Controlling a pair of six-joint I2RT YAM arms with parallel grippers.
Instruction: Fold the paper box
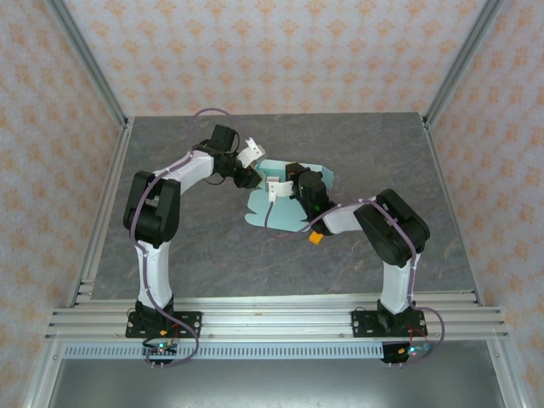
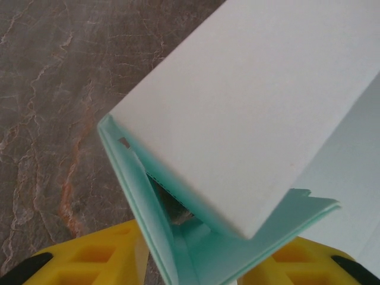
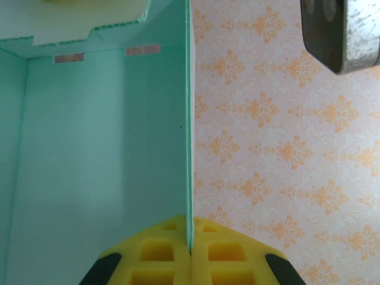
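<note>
The paper box (image 1: 293, 204) is pale mint-green card, partly folded, lying in the middle of the table between both arms. From the left wrist, a white-faced panel (image 2: 249, 113) leans over a mint side wall (image 2: 133, 190). My left gripper (image 2: 196, 264) has its yellow fingers (image 2: 89, 255) on either side of this folded corner, part open. My right gripper (image 3: 190, 240) is shut on the thin edge of an upright mint wall (image 3: 107, 148), which stands straight up from its pads. From above, the left gripper (image 1: 252, 170) and right gripper (image 1: 276, 189) meet at the box's far left part.
A tiny orange block (image 1: 315, 238) lies on the grey marbled table (image 1: 212, 255) just right of the box's near edge. Patterned walls and aluminium posts (image 1: 89, 64) enclose the table. A grey metal fitting (image 3: 338, 32) hangs at the upper right of the right wrist view.
</note>
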